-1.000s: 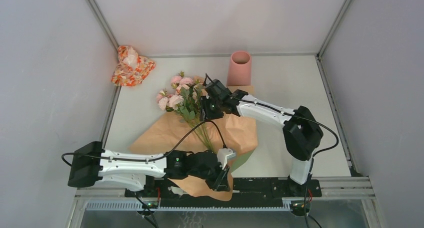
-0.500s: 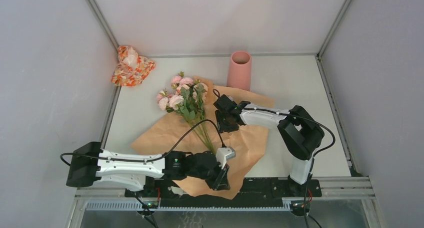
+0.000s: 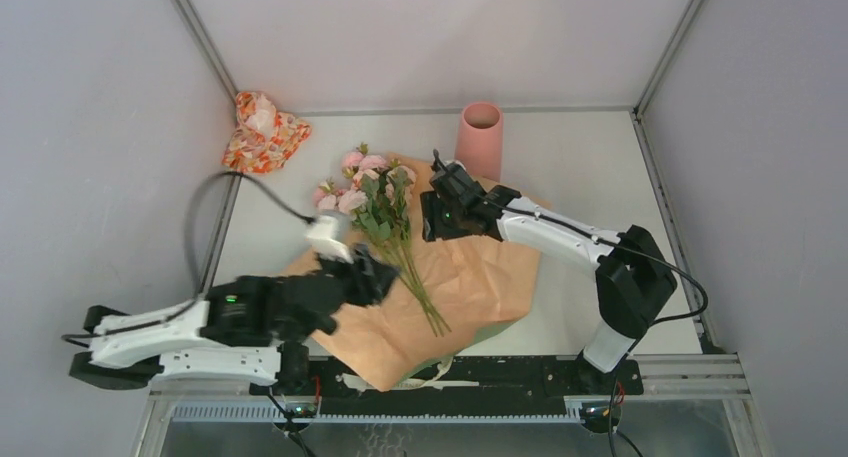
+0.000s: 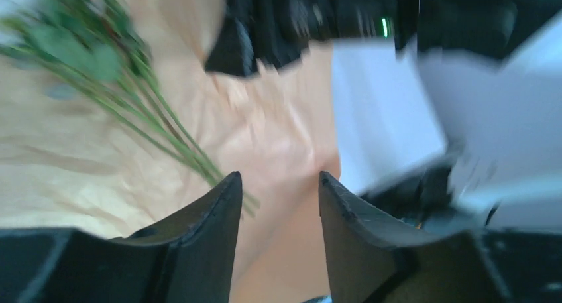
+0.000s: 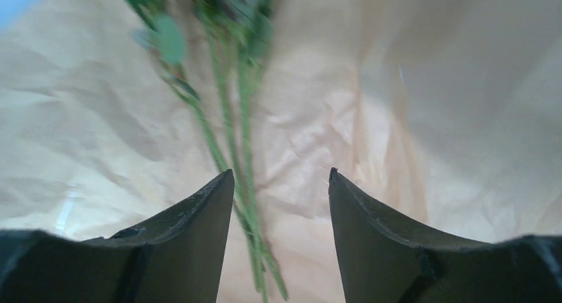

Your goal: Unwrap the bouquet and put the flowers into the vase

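Note:
The bouquet's tan-orange paper (image 3: 470, 277) lies spread open on the table. The flowers (image 3: 365, 192) lie across it, pink blooms at the back left and thin green stems (image 3: 420, 292) running toward the front. The salmon-pink vase (image 3: 480, 137) stands upright at the back. My right gripper (image 3: 428, 220) hovers open just right of the leaves. In the right wrist view its jaws (image 5: 280, 172) straddle the stems (image 5: 242, 183) without touching them. My left gripper (image 3: 380, 277) is open beside the stems' left side; the blurred left wrist view (image 4: 278, 177) shows only paper between its fingers.
A small orange-and-white floral-patterned bundle (image 3: 262, 129) lies at the back left corner. Grey walls enclose the table on three sides. A metal rail (image 3: 520, 372) runs along the front edge, and the paper overhangs it.
My left arm has swung from the front edge up and back, let go of the paper and opened. My right gripper moved back toward the leaves and opened wider. The paper's front right edge now curls up.

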